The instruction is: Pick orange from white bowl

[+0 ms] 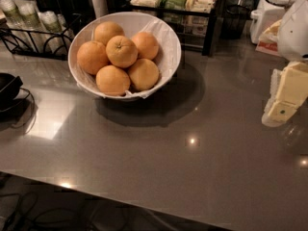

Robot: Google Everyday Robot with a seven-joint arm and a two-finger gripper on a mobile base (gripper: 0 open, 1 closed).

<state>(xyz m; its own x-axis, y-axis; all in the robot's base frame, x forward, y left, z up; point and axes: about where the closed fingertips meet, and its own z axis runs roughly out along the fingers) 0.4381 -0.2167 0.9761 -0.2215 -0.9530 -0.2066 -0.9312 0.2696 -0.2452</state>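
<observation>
A large white bowl (163,37) with a white paper lining stands on the grey counter at the upper left. It holds several oranges piled together. The orange (121,51) with a small dark stem dimple lies on top in the middle of the pile. The others around it show plain skin. My gripper (284,107) hangs at the right edge of the view, well to the right of the bowl and above the counter. It holds nothing that I can see.
A black wire rack (33,37) with cups stands behind the bowl at left. A black rack (192,13) of packets stands behind it. A white appliance (267,13) is at the back right. A dark object (7,88) with cables sits at the left edge. The counter's front edge (144,196) runs along the bottom.
</observation>
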